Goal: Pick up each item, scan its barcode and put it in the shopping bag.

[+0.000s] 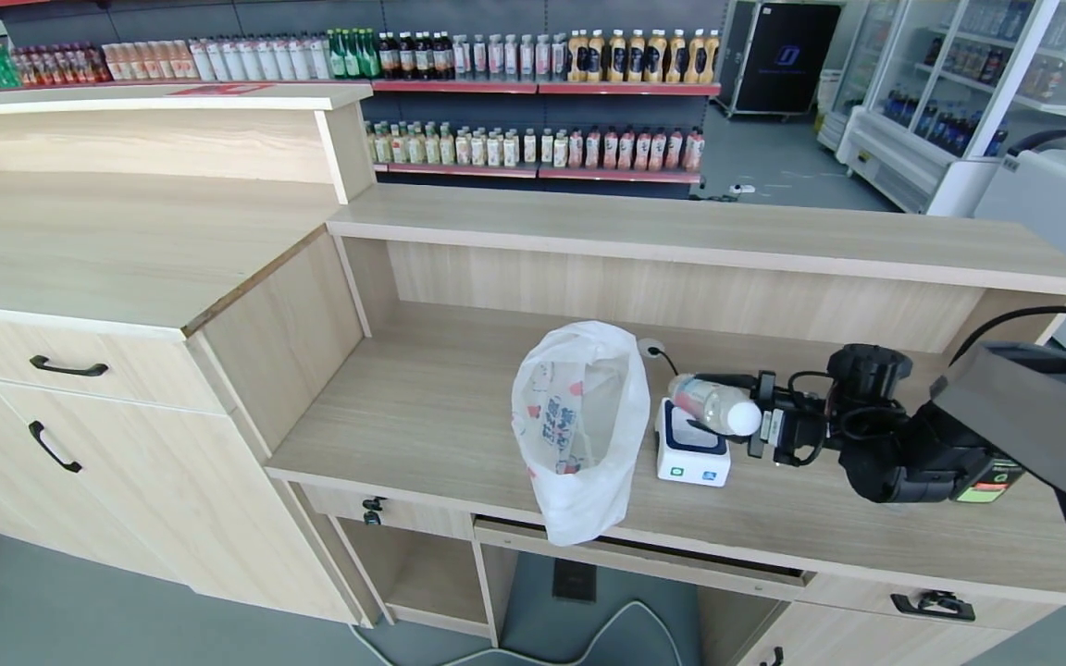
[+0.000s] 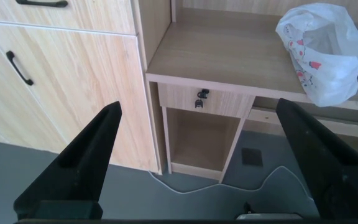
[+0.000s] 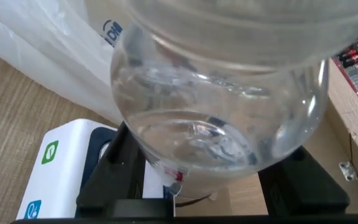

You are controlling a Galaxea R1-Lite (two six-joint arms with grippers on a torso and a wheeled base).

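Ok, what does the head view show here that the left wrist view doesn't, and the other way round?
Head view adds: the right pincer shut on a clear bottle over the scanner, with drink shelves and a glass-door fridge behind. Left wrist view adds: the left pincer, open, out in front of the counter, a drawer lock and a floor cable. Shared: the shopping bag standing open on the counter, the black-handled cabinet, and a corner of the scanner.

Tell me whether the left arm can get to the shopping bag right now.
Probably yes: the left end effector hangs open higher than the counter top; nothing stands between it and the shopping bag.
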